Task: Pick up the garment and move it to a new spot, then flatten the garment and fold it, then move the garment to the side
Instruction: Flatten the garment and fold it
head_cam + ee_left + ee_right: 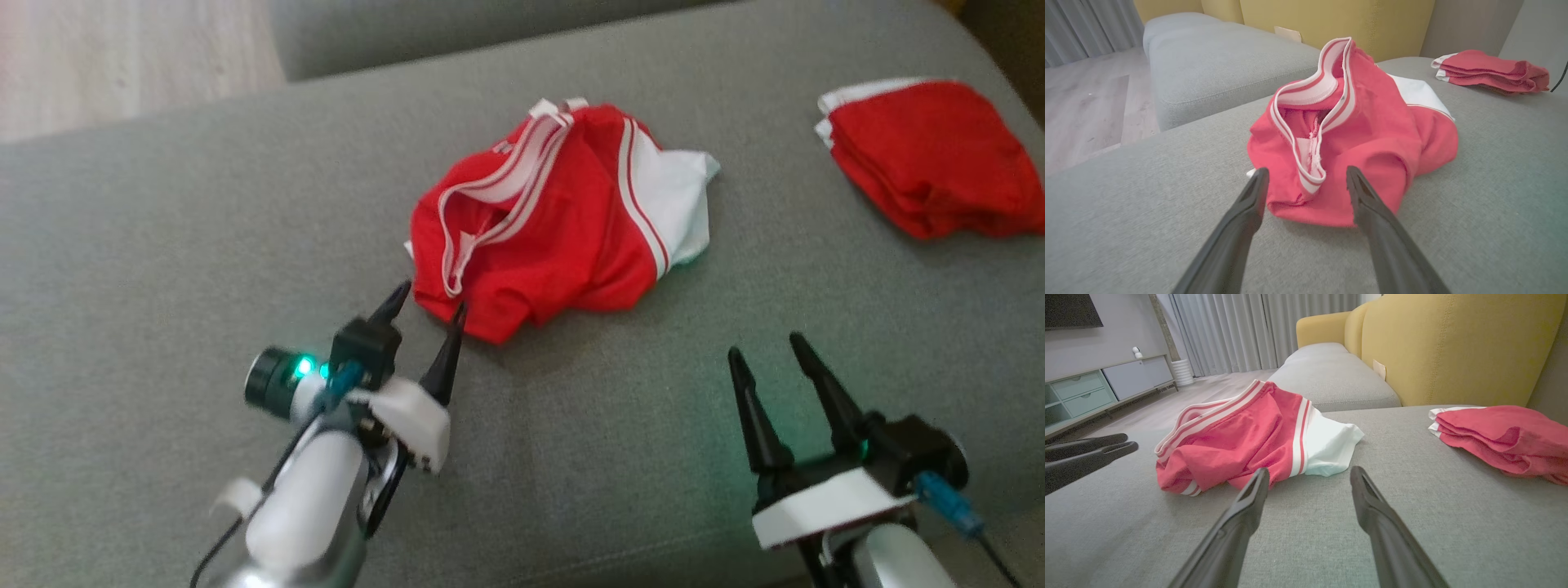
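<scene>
Both grippers stand with jaws spread wide and hold nothing. Nearest, the left gripper [433,296] has its tips at the near hem of the crumpled red garment [555,220], one finger to either side of a fold (whether they touch the cloth is hard to tell). The right gripper [763,343] hovers over the bare grey cushion [163,245], well apart from the garment. The garment lies mid-cushion with its striped waistband gaping and a white panel at its right. Farther right a folded red stack [931,155] is cut off by the frame edge. Beyond are a second grey cushion [1208,61] and a yellow backrest [1453,347].
</scene>
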`<state>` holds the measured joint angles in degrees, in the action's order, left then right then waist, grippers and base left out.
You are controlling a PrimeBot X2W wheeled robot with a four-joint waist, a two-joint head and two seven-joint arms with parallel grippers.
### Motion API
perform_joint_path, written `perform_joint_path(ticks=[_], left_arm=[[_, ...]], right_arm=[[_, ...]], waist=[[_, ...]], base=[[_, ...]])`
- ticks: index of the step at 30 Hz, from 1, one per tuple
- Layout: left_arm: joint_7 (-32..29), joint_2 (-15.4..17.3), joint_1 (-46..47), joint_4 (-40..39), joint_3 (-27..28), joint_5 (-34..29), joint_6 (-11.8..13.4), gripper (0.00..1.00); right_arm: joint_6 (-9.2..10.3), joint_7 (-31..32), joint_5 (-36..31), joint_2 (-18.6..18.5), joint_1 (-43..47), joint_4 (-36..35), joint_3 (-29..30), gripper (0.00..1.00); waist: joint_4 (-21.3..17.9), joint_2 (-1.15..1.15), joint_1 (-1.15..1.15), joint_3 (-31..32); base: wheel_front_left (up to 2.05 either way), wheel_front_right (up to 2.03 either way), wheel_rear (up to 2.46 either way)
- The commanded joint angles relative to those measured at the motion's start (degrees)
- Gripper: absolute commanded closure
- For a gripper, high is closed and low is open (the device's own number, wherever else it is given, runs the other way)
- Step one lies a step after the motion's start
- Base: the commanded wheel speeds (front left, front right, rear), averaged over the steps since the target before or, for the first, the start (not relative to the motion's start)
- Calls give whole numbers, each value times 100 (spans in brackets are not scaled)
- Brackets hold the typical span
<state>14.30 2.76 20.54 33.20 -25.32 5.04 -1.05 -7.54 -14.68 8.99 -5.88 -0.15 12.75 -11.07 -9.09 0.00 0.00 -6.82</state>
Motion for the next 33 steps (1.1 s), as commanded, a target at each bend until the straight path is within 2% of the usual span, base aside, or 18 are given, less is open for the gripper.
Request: perform_joint_path(ticks=[1,15,17,18,19,25,30,33], left_arm=[[70,14,449,14,44,142,-13,0],[70,12,1160,654,-306,380,239,0],[70,12,1186,618,-341,305,237,64],[70,12,1193,627,-338,290,227,88],[70,12,1200,634,-327,282,215,100],[70,29,1260,720,-293,232,35,100],[70,20,1397,561,-386,525,-446,100],[70,15,1612,166,-618,1058,-610,100]], right_arm=[[5,-32,-17,-68,-279,-224,-84,0],[5,-32,-47,-24,-514,-262,-23,0],[5,-32,-47,-17,-516,-256,-17,0],[5,-32,-46,-14,-515,-251,-17,0],[5,-32,-45,-9,-516,-247,-17,0],[5,-32,-47,28,-534,-207,-26,0],[5,-32,-36,85,-511,-189,-23,0],[5,-32,-24,127,-512,-167,-42,0]], waist=[[-108,0,0,-305],[-122,0,0,-577],[-116,0,0,-573],[-115,0,0,-569],[-117,0,0,-565],[-179,0,0,-502],[-296,0,0,-326],[-421,0,0,-213]], base=[[0,0,0],[0,0,0],[0,0,0],[0,0,0],[0,0,0],[0,0,0],[0,0,0],[0,0,0]])
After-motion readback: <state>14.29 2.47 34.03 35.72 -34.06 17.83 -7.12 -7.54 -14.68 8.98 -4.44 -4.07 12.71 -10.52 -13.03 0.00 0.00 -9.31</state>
